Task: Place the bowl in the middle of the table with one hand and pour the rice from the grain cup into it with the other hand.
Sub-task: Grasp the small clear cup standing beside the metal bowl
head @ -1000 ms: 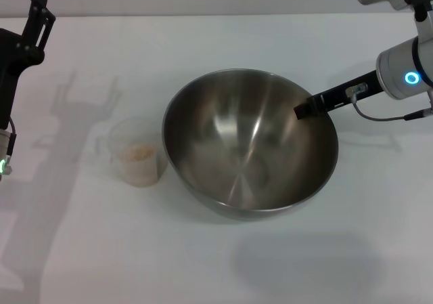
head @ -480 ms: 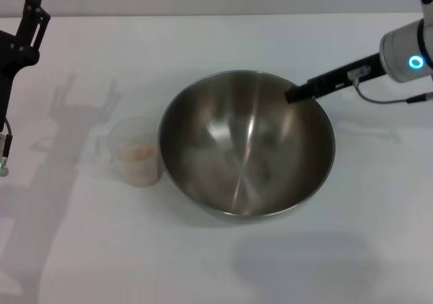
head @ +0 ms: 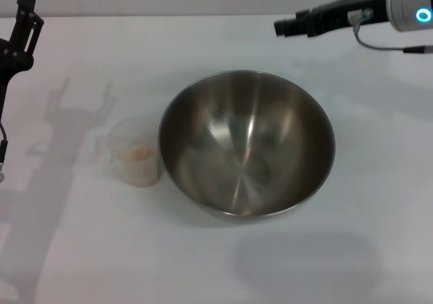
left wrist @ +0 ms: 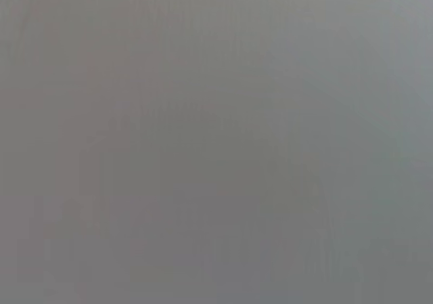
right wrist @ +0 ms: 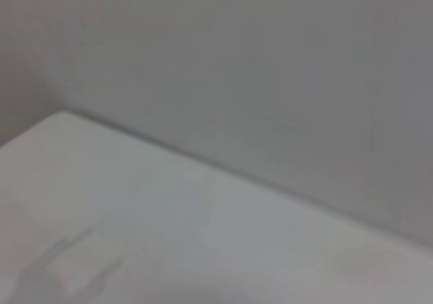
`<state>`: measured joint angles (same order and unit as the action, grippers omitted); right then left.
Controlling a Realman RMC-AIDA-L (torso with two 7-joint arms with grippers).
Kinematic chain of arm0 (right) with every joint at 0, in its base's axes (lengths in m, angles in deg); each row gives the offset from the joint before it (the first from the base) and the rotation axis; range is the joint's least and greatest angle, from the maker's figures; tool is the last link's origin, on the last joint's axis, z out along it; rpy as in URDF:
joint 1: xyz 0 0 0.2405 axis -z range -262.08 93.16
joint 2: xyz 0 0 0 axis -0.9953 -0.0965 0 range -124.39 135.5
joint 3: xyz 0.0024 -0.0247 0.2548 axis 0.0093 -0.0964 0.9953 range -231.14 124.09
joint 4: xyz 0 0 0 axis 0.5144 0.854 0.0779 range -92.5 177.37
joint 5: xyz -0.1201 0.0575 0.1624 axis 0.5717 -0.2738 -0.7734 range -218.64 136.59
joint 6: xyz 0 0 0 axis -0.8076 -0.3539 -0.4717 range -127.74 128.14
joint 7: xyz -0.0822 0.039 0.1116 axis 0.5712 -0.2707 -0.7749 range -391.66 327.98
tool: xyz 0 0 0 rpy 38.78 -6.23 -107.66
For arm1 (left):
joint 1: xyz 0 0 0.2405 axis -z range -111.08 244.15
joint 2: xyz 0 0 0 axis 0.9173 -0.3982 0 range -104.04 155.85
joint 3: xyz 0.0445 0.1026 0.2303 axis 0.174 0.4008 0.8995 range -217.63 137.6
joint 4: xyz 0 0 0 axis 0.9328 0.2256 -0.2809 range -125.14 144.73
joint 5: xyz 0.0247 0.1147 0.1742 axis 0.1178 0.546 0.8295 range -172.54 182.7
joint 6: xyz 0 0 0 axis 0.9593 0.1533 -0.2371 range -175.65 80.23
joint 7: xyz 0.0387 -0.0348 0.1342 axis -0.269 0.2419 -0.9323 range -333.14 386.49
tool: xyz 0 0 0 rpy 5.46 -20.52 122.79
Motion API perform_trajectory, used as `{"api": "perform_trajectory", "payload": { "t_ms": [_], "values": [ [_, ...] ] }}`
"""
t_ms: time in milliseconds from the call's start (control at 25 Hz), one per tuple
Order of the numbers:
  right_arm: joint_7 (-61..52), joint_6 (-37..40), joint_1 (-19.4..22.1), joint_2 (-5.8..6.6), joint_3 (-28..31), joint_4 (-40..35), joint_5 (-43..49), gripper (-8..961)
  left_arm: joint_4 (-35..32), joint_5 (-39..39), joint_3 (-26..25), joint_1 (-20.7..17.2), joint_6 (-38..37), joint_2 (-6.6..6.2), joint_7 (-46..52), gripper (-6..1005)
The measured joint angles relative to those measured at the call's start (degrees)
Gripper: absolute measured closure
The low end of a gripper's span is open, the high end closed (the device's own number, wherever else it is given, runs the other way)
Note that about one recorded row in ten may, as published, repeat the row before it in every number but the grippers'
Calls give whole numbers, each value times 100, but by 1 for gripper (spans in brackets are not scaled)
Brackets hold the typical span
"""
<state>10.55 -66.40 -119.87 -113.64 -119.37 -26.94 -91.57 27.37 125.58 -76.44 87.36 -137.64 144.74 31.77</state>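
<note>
- The left gripper (head: 26, 9) hangs high at the far left, well apart from the bowl (head: 247, 145) and holding nothing. Whether its fingers are parted I cannot tell. Judging by the task, this arm is the likely one to fetch the cup, which sits on its side of the bowl.
- The grain cup (head: 136, 152) stands upright on the table (head: 352, 263) just beside the bowl's left wall, possibly touching it. That closeness suits a short lift and tip over the rim.
- The rice (head: 138, 153) lies as a low pale layer in the cup's bottom. None has been poured yet.
- The bowl sits upright at about the middle of the table with its inside bare, so the placing step looks done and it is ready to receive.
- The right gripper (head: 281, 27) is up beyond the bowl's far right rim, clear of it and gripping nothing. How its fingers stand cannot be made out. Its height leaves the bowl free for pouring.
- The wrist views show only blank grey and a table edge.
</note>
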Motion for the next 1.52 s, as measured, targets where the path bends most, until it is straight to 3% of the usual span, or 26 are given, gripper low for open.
{"api": "perform_trajectory", "payload": {
  "t_ms": [200, 280, 360, 440, 480, 560, 600, 640, 680, 720, 760, 840, 880, 920, 1080, 1520],
  "values": [
    [1077, 1059, 374, -13, -331, -134, -732, 452, 7, 0, -5, -35, -8, 0, 0, 189],
    [2063, 1802, 660, -19, -462, -119, -1500, 452, 9, -1, 3, -59, -21, 0, 0, 189],
    [2408, 2002, 752, -23, -506, -98, -1801, 452, 9, 1, 4, -64, -23, 0, 0, 189],
    [3129, 2385, 956, -26, -644, -37, -2453, 452, 9, 0, 4, -76, -24, 0, 0, 189],
    [3985, 2792, 1151, -25, -830, 46, -3241, 451, 3, 1, 6, -80, -25, 0, 0, 189],
    [4412, 2968, 1236, -25, -928, 111, -3647, 451, -2, 1, 8, -81, -25, 1, 0, 189],
    [5436, 3217, 1363, -28, -1070, 310, -4536, 451, -15, 5, 12, -82, -18, 6, 0, 189],
    [5436, 3217, 1363, -28, -1070, 310, -4536, 451, -15, 5, 12, -82, -18, 6, 0, 189],
    [6692, 3244, 1434, -35, -1124, 647, -5475, 452, -31, 8, 12, -81, 13, 7, 0, 189],
    [6692, 3244, 1434, -35, -1124, 647, -5475, 452, -31, 8, 12, -81, 13, 7, 0, 189],
    [7418, 3194, 1474, -41, -1154, 880, -6045, 452, -38, 8, 13, -81, 45, 8, 0, 189],
    [8755, 2958, 1537, -42, -1234, 1372, -7233, 452, -51, 7, 12, -81, 138, 8, 0, 190],
    [9971, 2467, 1575, -42, -1284, 1905, -8336, 452, -66, -6, 10, -87, 193, 8, 0, 190],
    [9971, 2467, 1575, -42, -1284, 1905, -8336, 452, -66, -6, 10, -87, 193, 8, 0, 190],
    [11243, 1248, 1479, -17, -1142, 3124, -9577, 452, -77, 2, 14, -143, 201, 14, 0, 190],
    [11697, 88, 1460, -11, -137, 4579, -9655, 451, -63, 9, 124, -258, 216, 27, 0, 190]
  ]
}}
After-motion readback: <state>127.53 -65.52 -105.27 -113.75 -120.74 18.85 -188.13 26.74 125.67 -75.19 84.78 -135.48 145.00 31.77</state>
